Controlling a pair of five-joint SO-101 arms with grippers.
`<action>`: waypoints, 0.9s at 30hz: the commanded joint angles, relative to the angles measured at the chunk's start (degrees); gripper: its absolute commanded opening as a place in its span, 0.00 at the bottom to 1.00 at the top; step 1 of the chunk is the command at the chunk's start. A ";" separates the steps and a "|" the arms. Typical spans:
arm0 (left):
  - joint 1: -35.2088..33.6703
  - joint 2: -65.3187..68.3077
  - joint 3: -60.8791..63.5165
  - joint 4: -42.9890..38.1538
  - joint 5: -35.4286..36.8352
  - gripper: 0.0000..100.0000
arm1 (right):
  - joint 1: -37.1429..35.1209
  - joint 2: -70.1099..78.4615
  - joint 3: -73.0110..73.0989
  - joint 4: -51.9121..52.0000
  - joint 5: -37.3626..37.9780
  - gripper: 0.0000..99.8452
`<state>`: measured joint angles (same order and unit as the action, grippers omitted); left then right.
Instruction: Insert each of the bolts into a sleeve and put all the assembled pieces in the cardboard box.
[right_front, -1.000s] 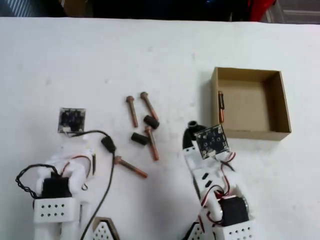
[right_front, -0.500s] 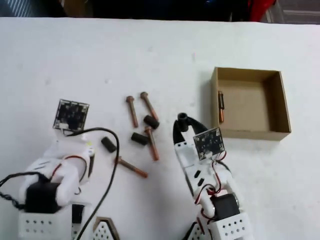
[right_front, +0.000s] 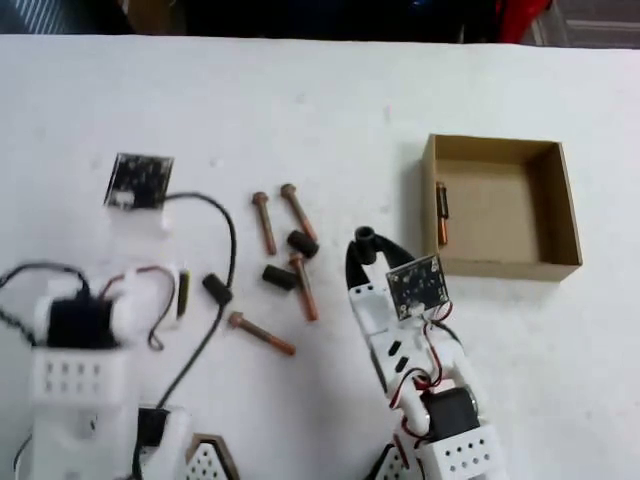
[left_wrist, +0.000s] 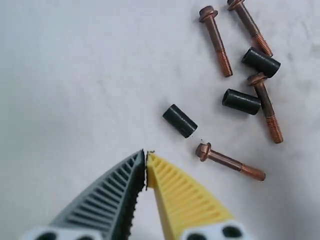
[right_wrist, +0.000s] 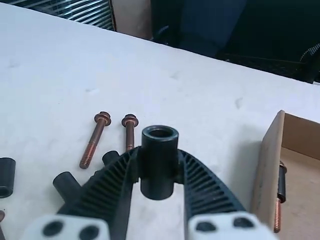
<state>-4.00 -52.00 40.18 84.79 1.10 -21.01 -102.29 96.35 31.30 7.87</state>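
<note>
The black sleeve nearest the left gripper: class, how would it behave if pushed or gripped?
The black sleeve lies on its side, a smooth cylinder, so a sideways push would probably roll it. It looks rigid; the left gripper likely would not deform it.

White counter (right_front: 330, 110) spreads right across the high view, matte, faintly scuffed and evenly lit. Past its far edge, at 12 o'clock, the room drops into darkness. Up at 11 o'clock, pale slats (right_front: 30, 15) catch the light. Over at 1 o'clock there's a red shape (right_front: 522, 15) with a grey patch (right_front: 600, 15) beside it. In the right wrist view, a brown panel (right_wrist: 131, 17) stands right next to the slats.
</note>
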 joint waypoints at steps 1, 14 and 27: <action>1.54 8.75 -4.75 0.18 5.98 0.05 | -0.22 -0.84 0.53 0.13 -0.18 0.02; 7.96 33.89 -13.63 3.78 36.31 0.05 | 0.22 -0.84 0.53 0.13 -0.18 0.02; 17.19 39.43 -13.80 1.67 42.90 0.05 | 4.97 -0.84 0.53 -0.04 -0.44 0.02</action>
<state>11.21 -12.62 28.75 87.96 38.46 -16.70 -102.29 96.35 31.47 7.87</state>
